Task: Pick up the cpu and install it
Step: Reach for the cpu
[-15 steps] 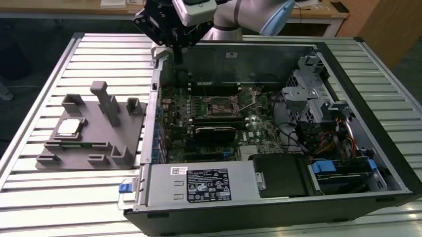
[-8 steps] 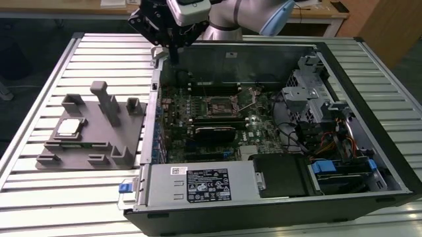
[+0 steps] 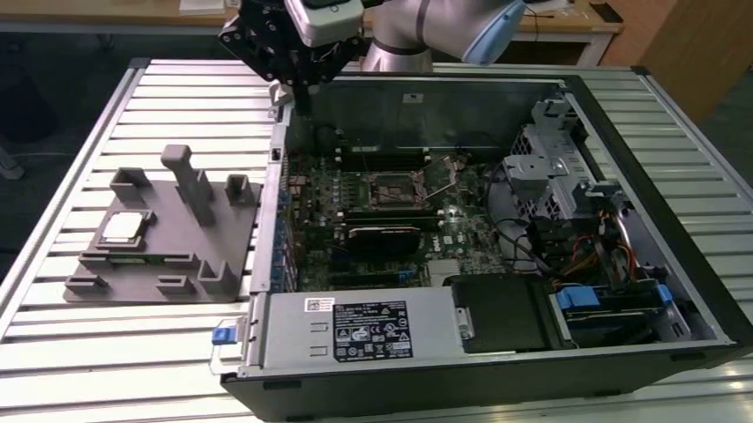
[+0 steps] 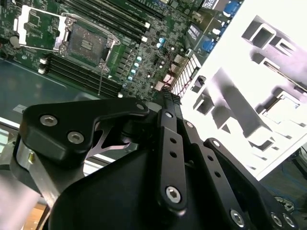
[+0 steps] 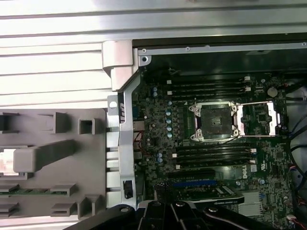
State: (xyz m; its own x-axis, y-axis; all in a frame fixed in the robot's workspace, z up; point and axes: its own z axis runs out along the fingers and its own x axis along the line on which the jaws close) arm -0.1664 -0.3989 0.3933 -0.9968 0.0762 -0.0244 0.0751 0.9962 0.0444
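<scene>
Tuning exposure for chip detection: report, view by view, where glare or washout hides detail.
Exterior view: even light, the cpu reads clearly, with mild sheen. Second wrist view: the grey fixture is blown out near white, edges lost. First wrist view: the socket is well exposed, no glare.

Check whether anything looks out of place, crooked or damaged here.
Nothing stands out. The cpu lies flat in its grey fixture, the motherboard socket sits empty with its latch frame swung open, and the gripper hangs empty near the case edge.
</scene>
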